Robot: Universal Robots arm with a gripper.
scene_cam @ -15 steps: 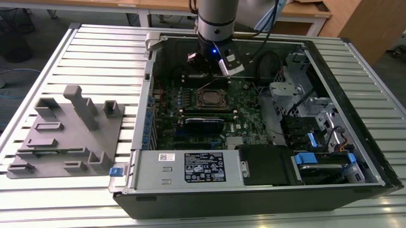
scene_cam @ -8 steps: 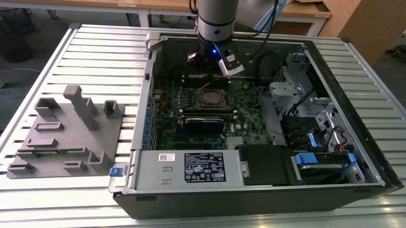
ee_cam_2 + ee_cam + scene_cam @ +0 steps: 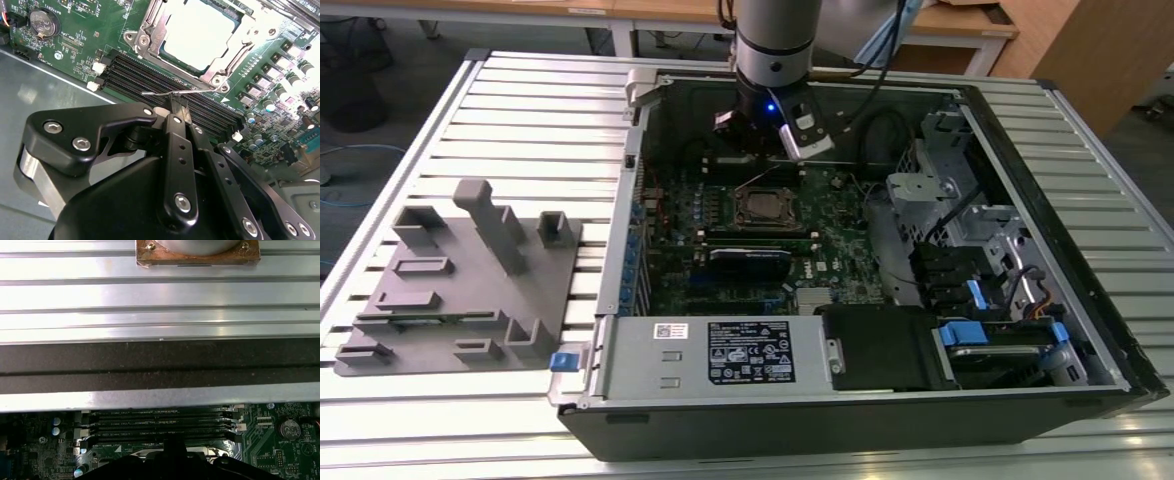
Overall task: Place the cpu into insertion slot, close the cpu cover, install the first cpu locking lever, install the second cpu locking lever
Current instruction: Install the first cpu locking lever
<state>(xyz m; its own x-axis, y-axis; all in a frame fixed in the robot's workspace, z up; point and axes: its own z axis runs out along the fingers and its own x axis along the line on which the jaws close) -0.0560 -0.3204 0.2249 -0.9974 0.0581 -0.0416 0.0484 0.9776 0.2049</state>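
In the second wrist view the cpu (image 3: 200,35) lies flat in the insertion slot (image 3: 220,75), its pale metal top showing through the window of the cpu cover (image 3: 150,35), which lies down over it. A thin silver locking lever (image 3: 155,93) juts out beside the socket, over the black memory slots. My gripper (image 3: 178,106) is shut, its narrow fingertips pinching this wire lever. In the exterior view the gripper (image 3: 767,158) hangs inside the open computer case, just behind the socket (image 3: 765,207), with the lever (image 3: 754,186) raised at a slant.
The case (image 3: 854,390) lies open on a slatted metal table (image 3: 520,110). The power supply (image 3: 720,355) and drive bays (image 3: 987,300) line the near and right sides. A grey fixture block (image 3: 454,280) stands on the exterior view's left. Memory slots (image 3: 160,427) run beside the socket.
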